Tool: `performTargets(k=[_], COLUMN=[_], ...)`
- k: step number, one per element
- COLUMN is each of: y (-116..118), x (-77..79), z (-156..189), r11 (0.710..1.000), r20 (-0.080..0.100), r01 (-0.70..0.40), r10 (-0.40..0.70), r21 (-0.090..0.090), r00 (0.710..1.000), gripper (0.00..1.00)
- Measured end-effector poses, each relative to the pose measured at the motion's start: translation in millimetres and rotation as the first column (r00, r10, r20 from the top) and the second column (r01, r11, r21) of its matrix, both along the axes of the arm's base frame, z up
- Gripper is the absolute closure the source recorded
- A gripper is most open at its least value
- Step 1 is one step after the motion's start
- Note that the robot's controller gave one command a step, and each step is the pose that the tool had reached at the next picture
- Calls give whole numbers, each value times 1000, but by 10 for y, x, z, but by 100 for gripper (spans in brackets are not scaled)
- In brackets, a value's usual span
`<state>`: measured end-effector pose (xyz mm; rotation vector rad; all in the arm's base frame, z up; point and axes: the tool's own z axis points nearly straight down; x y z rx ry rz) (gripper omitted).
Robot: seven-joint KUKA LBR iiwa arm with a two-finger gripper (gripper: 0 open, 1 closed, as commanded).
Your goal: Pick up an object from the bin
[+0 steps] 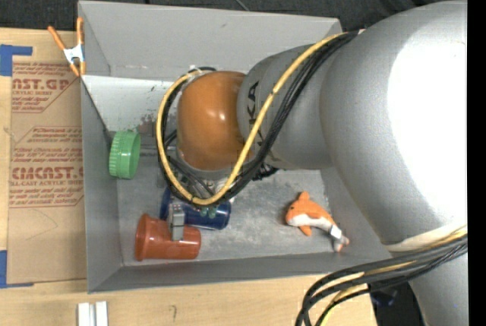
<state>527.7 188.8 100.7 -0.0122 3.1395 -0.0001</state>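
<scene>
Camera view from above and a little to one side: a grey metal bin with 4 small things on its floor, and 1 large silver robot arm reaching in from the right. A rounded orange cover sits on the arm's wrist, ringed by yellow and black cables.

Below that cover, the gripper points down at the front left part of the bin floor. It is low over 2 things that lie touching or nearly touching. One is a dark blue cylinder, partly hidden under the wrist. The other is a red-orange cup on its side, just in front of the cylinder and to its left, with its wider end facing the left wall.

A short grey piece of the gripper shows at the cup's upper edge, with the blue cylinder just to its right (the wrist and cables hide the rest). Whether the fingers are spread or closed cannot be told, and neither thing can be seen between them.

A green round lid stands on edge against the left wall, well apart from the gripper. An orange and white toy fish lies alone on the floor toward the front right, near the arm.
</scene>
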Motion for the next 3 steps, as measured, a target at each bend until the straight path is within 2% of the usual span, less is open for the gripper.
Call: performTargets(k=[1, 2, 3], y=[-130, -355, -483], x=[-155, -130, -73], z=[170, 84, -202], r11=[1000, 1000, 1000], r20=[-2, 9, 10], r01=[4, -24, 22], r10=[-4, 24, -22], r21=[1, 3, 4], r00=[1000, 1000, 1000], gripper=[0, 0, 0])
